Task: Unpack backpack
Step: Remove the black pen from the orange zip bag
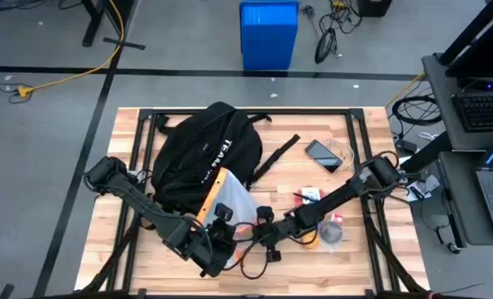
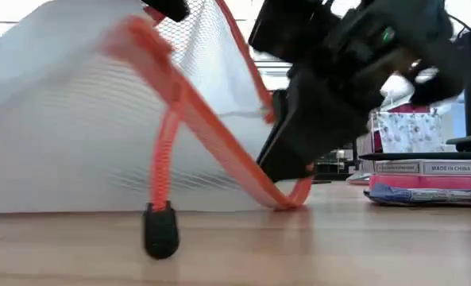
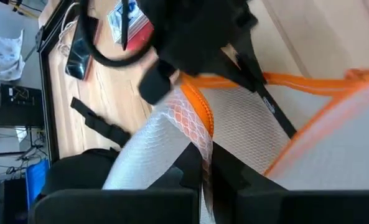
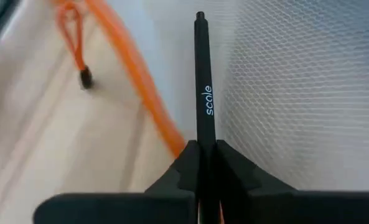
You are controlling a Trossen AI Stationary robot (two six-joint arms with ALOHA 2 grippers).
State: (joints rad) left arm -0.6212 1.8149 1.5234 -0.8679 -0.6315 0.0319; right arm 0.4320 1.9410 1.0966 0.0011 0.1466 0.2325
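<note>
Backpack (image 1: 203,154): large, black, soft fabric, white lettering on its front; lies in the upper left of the wooden table (image 1: 371,257) in the high view, a black strap (image 1: 278,154) trailing from it toward frame centre.

Mesh pouch (image 1: 234,202): white netting with orange zipper edging, at the backpack's lower edge, centre of the high view. In the low view its orange zipper pull (image 2: 160,230), ending in a black tab, hangs down to the tabletop.

Left gripper (image 3: 204,171): lower centre of the high view; fingers clenched on the pouch's white mesh beside the orange edging.

Right gripper (image 4: 204,155): just right of the left one in the high view, against the pouch; fingers pinched tight on a slim black pen (image 4: 203,81) with pale lettering, which stands up along the mesh.

Other items, right half of the table in the high view: a dark phone (image 1: 322,155) with a pale cable; a red-and-white packet (image 1: 310,196); a small clear wrapped item (image 1: 332,231).

Beyond the table, top centre: blue bin (image 1: 268,33) on the grey floor.
</note>
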